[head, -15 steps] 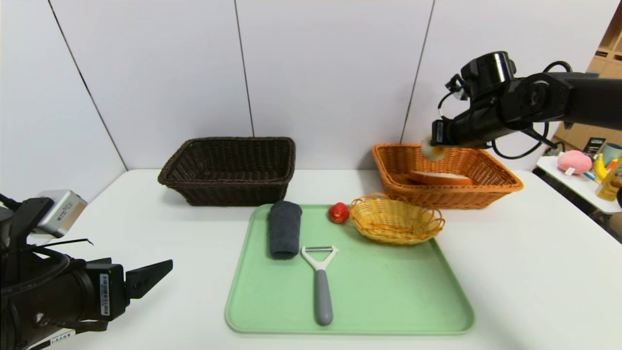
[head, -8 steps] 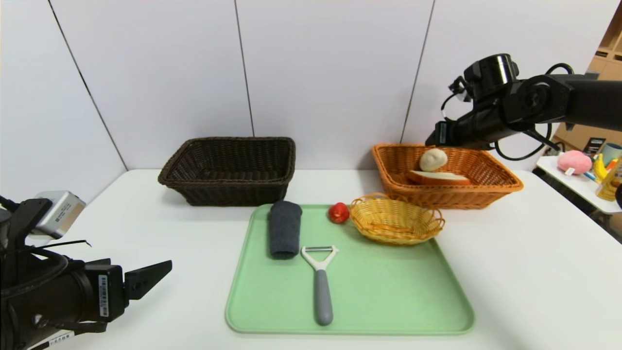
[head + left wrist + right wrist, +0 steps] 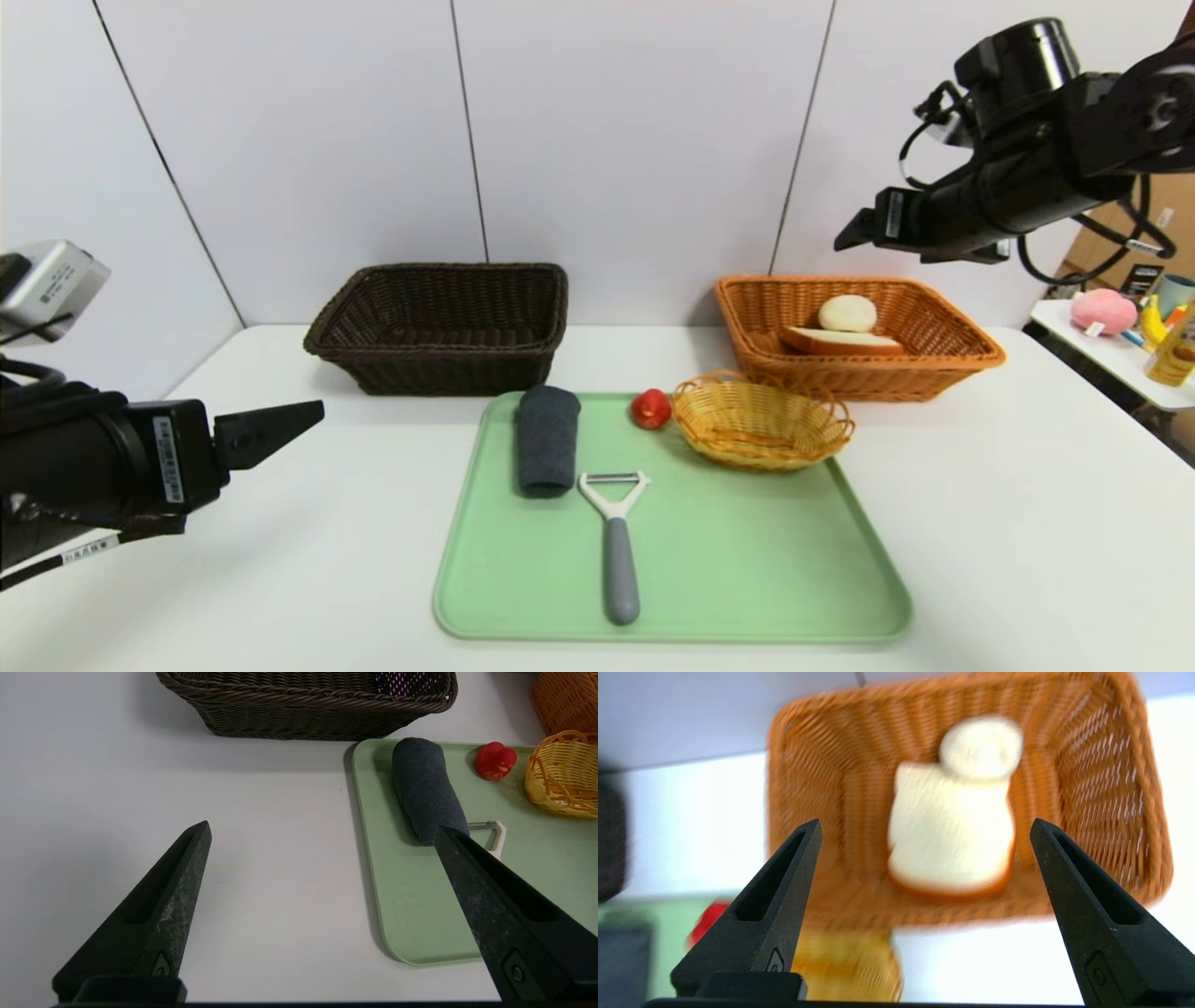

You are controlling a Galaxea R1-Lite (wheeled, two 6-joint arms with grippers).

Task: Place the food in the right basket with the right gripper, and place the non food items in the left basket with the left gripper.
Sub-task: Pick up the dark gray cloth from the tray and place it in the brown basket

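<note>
The white bread slice (image 3: 843, 341) lies in the orange-brown right basket (image 3: 962, 347), and the pale bun (image 3: 848, 313) rests at its back edge. My right gripper (image 3: 848, 233) hangs open high above that basket, holding nothing. On the green tray (image 3: 747, 579) lie the dark grey rolled cloth (image 3: 547, 439), the peeler (image 3: 616, 541) and the small red round thing (image 3: 651, 409). The dark brown left basket (image 3: 439, 327) stands behind the tray with nothing showing in it. My left gripper (image 3: 303, 420) is open over the table, left of the tray, with nothing between its fingers.
A small yellow oval basket (image 3: 761, 420) sits on the tray's back right corner, close to the red thing. A side table (image 3: 1111, 359) with toys and bottles stands at the far right. White wall panels close the back of the table.
The bun left my right gripper and dropped behind the bread in the orange-brown basket. The right arm then rose and pulled back to the right. My left arm lifted off its low position.
</note>
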